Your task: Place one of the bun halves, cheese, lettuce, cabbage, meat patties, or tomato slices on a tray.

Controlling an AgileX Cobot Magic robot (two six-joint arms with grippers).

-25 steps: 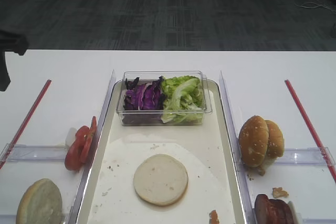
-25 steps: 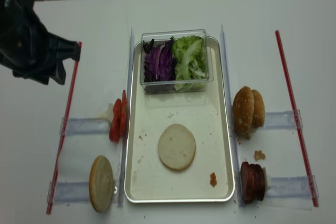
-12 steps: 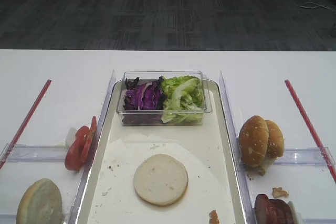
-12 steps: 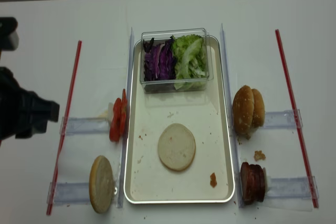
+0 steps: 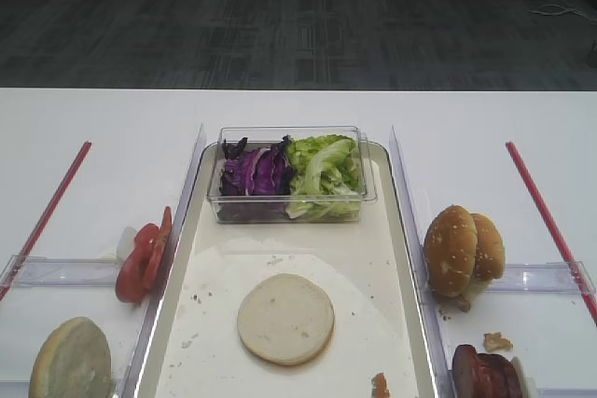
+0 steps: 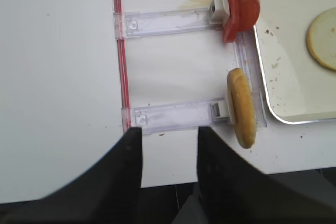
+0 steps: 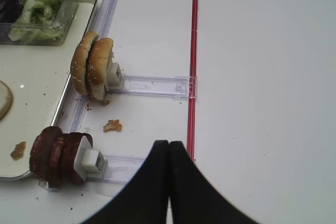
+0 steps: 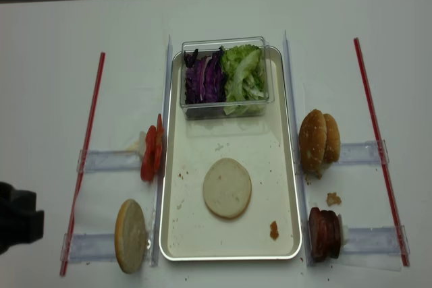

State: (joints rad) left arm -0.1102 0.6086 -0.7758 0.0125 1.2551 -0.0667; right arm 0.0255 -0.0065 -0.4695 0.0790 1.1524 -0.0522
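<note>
A pale bun half lies cut face up on the tray. A second bun half stands on edge in the near left rack. Beyond it are the tomato slices. Lettuce and purple cabbage fill a clear box at the tray's far end. Meat patties stand on edge at the near right. No cheese is in view. My left gripper is open and empty over the table's near left edge. My right gripper is shut and empty, right of the patties.
Two sesame buns stand on edge in the right rack. Red strips run along both sides of the table. A crumb lies between the right racks. The left arm's dark body shows at the left edge.
The left arm has drawn back from the far left of the table to its near left edge and left the plain high view. The food has not moved.
</note>
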